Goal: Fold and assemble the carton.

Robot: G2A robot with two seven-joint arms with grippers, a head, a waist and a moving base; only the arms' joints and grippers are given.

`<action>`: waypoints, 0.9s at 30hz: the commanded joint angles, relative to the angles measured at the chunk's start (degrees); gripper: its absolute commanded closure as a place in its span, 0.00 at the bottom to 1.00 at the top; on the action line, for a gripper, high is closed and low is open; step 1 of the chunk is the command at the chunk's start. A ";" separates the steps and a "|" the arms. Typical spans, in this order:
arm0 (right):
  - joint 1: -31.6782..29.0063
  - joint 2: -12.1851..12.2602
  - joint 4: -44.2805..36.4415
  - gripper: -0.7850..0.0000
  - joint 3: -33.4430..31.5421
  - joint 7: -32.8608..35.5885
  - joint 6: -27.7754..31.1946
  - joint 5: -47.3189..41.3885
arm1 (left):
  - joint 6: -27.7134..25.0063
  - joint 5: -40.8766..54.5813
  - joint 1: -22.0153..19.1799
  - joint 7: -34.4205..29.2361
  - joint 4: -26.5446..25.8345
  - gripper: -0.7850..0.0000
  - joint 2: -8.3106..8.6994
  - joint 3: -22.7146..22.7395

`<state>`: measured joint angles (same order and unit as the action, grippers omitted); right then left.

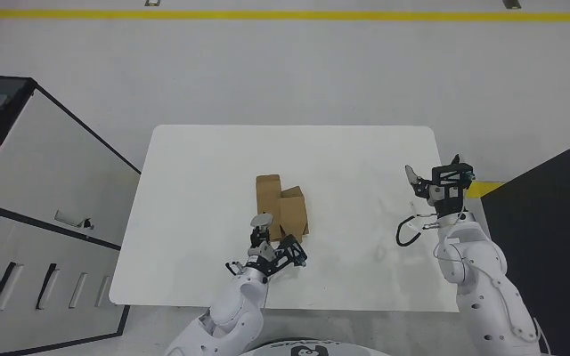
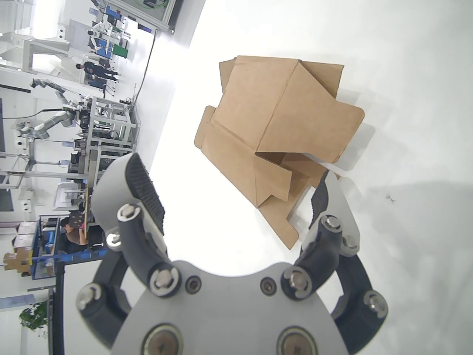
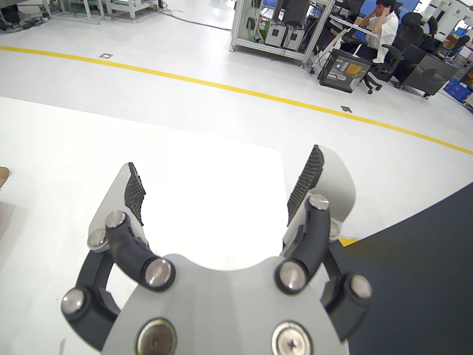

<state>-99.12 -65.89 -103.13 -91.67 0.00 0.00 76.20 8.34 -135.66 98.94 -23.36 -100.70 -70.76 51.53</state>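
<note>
Left jaws wide at carton (image 2: pixel 273 127) open end, middle of bench (image 1: pixel 374 160). Pinch loose flap (image 2: pixel 271 182) near its crease and fold inward. Right jaws wide at bench's right edge: bring over to brace carton.

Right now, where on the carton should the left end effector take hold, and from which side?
Probably the loose flap at the open end of the carton, approached from the robot's side. That thin panel edge juts toward the open left end effector, whereas the body looks too wide to span.
</note>
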 commanded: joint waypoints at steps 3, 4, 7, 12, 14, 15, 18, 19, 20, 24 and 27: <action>0.00 0.00 0.00 0.00 0.00 0.00 0.00 0.00 | 1.92 0.44 -1.04 -2.17 1.20 0.00 -0.74 -1.00; 0.00 0.00 0.00 0.00 0.00 0.00 0.00 0.00 | 1.98 0.11 -1.24 -1.95 1.34 0.00 -0.81 -1.16; 0.00 0.00 0.00 0.00 0.00 0.00 0.00 0.00 | 1.98 0.11 -1.24 -1.95 1.34 0.00 -0.81 -1.16; 0.00 0.00 0.00 0.00 0.00 0.00 0.00 0.00 | 1.84 0.80 -1.36 -0.88 1.75 0.00 -0.88 -0.86; 0.00 0.00 0.00 0.00 0.00 0.00 0.00 0.00 | 2.21 0.86 -1.38 -0.90 2.14 0.00 -1.03 -0.93; 0.00 0.00 0.00 0.00 0.00 0.00 0.00 0.00 | 2.25 0.85 -1.42 -0.80 2.24 0.00 -1.08 -1.00; 0.00 0.00 0.00 0.00 0.00 0.00 0.00 0.00 | 2.05 0.42 -1.72 -1.22 2.84 0.00 -1.29 -1.11; 0.00 0.00 0.00 0.00 0.00 0.00 0.00 0.00 | 2.04 0.17 -1.84 -1.50 3.08 0.00 -1.35 -1.11; 0.00 0.00 0.00 0.00 0.00 0.00 0.00 0.00 | 2.01 0.09 -1.93 -1.67 3.26 0.01 -1.44 -1.17; 0.00 0.00 0.00 0.00 0.00 0.00 0.00 0.00 | 1.87 -0.06 -2.27 -1.97 3.97 0.15 -1.73 -1.33; 0.00 0.00 0.00 0.00 0.00 0.00 0.00 0.00 | 1.67 0.08 -2.61 -2.14 4.53 0.29 -1.96 -1.42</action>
<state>-99.12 -65.89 -103.13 -91.67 0.00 0.00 76.20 10.06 -135.70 96.44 -25.39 -96.34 -72.65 50.10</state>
